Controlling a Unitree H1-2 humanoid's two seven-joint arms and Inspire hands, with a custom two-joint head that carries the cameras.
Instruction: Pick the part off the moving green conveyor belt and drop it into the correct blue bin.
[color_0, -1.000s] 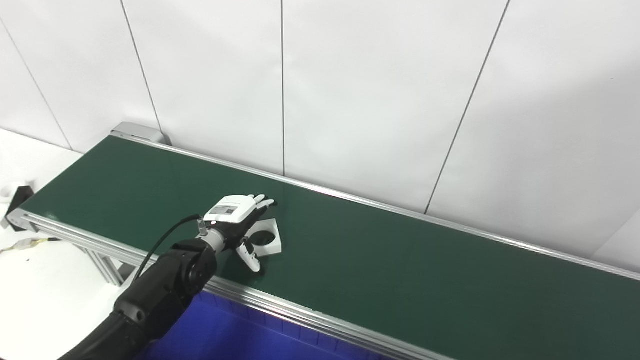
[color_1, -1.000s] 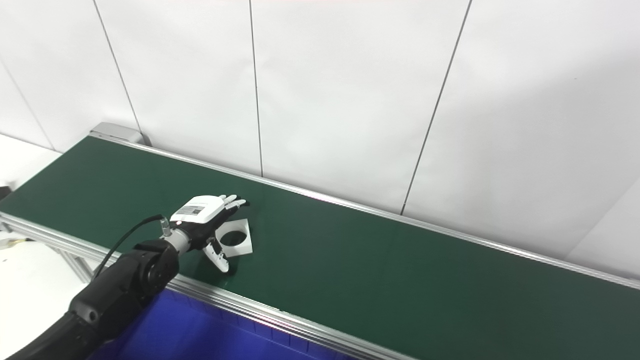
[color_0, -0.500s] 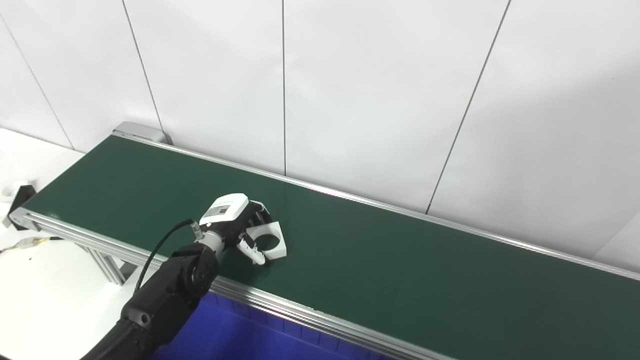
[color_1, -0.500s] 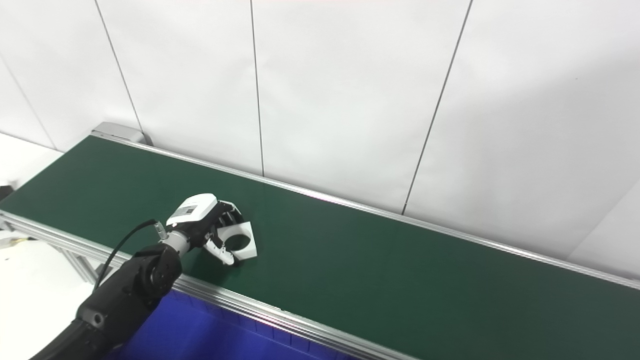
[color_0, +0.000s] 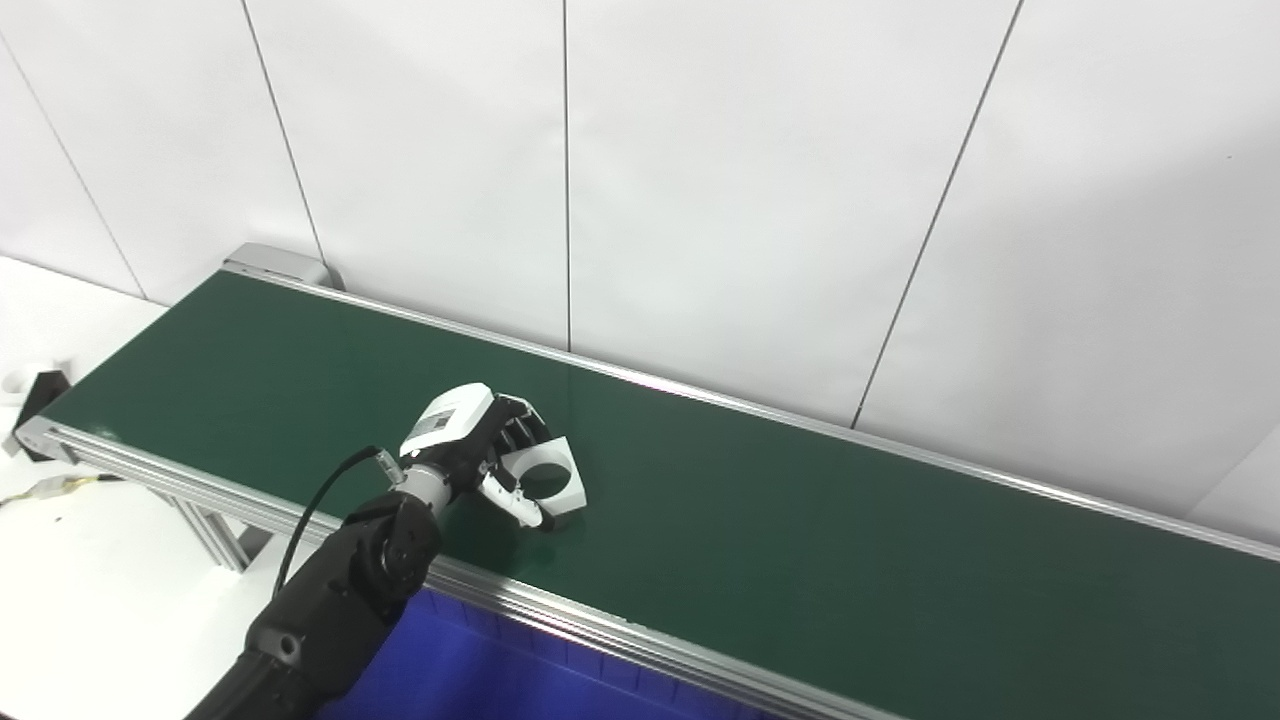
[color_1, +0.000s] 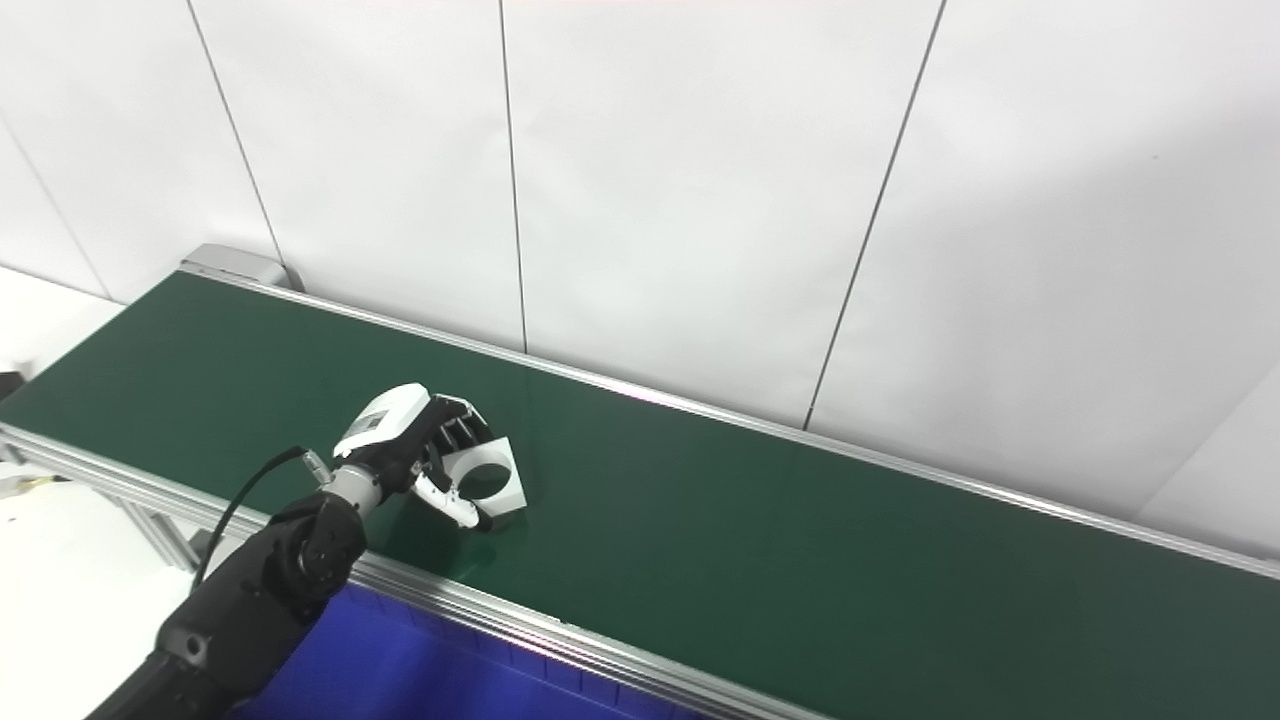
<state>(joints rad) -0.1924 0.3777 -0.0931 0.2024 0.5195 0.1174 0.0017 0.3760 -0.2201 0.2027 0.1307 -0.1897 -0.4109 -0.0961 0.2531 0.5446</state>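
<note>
The white part (color_0: 550, 478), a flat square plate with a round hole through it, is tilted up on edge over the near half of the green conveyor belt (color_0: 800, 520), its holed face turned toward the camera and right; being square, it shows no clear long axis. The left hand (color_0: 478, 448) grips it, fingers curled over its far edge and thumb under the near one. A second ago the plate lay flat under spread fingers; the blue bin (color_0: 470, 670) sits below the belt's near rail.
</note>
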